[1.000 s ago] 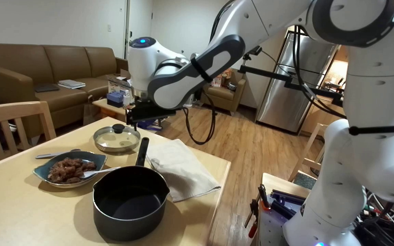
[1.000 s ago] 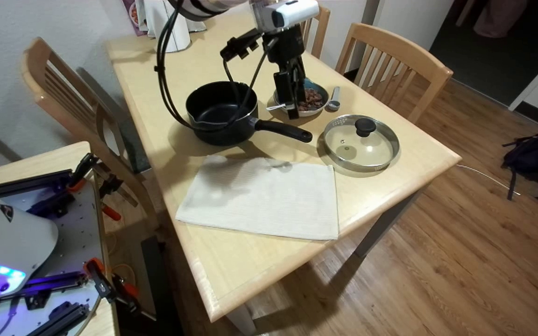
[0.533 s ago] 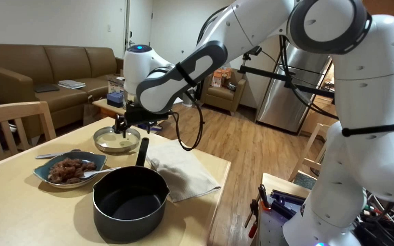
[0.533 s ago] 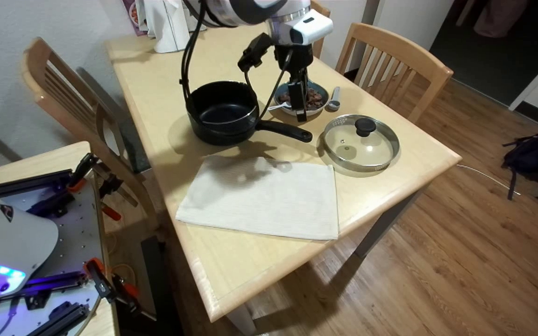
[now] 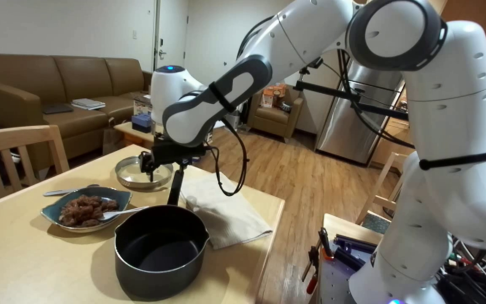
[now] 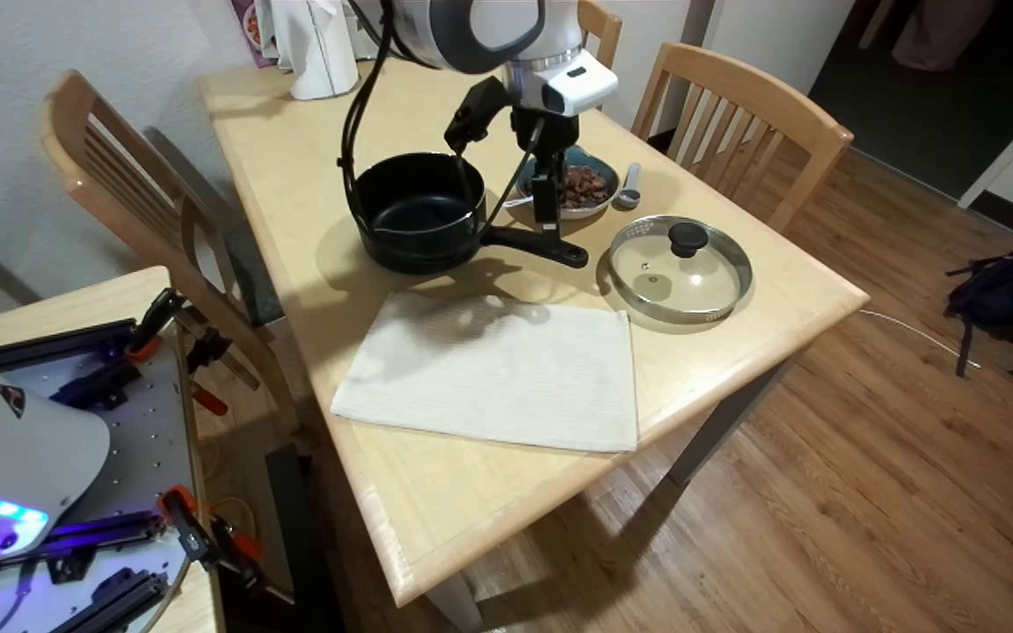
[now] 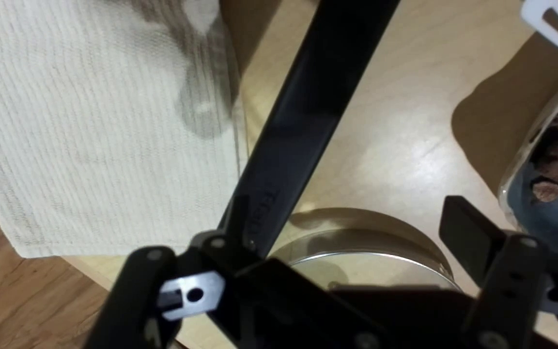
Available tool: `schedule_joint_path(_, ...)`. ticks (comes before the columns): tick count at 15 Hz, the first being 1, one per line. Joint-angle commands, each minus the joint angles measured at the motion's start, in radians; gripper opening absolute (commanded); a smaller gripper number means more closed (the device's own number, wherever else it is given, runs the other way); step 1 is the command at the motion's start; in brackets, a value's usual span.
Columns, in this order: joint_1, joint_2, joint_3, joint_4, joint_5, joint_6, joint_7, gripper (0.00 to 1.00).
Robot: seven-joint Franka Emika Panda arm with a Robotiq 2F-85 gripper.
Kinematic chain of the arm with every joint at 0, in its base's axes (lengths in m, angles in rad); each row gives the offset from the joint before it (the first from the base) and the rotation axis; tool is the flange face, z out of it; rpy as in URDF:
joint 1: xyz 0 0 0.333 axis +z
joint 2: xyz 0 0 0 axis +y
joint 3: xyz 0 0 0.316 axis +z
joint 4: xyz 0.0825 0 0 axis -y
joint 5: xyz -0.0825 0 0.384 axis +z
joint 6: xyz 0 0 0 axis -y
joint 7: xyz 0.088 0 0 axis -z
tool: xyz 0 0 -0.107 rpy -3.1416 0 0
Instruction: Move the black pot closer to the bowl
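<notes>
The pale wooden counter spreads below me. In an exterior view, a ribbed cream cloth covers part of its near side. Far of the cloth and a little left stands the black pot, upright, its long handle reaching right. The glass lid, topped by a black knob, lies right of the handle's tip, just apart from it. The blue bowl sits to the pot's right in that same view, counter showing between the two, with brown, chunky food in it. My hand is over the outer part of the handle, its fingers spread well apart. In the wrist view the handle passes the left finger, which hides some of it, and I cannot tell whether they touch. Just beside the bowl lies a grey scoop, and a white utensil slants out of the food toward the pot.
</notes>
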Motion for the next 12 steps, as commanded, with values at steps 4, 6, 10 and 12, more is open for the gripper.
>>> schedule_joint_path(4, 0.056, 0.012, -0.065, -0.008, 0.030, -0.064, 0.246, 1.00)
schedule_joint_path(6, 0.045, 0.028, -0.053, 0.001, 0.058, -0.090, 0.299, 1.00)
schedule_joint_path(10, 0.014, 0.044, -0.018, -0.001, 0.115, -0.076, 0.261, 1.00)
schedule_joint_path(12, 0.008, 0.043, -0.005, -0.011, 0.121, -0.047, 0.212, 1.00)
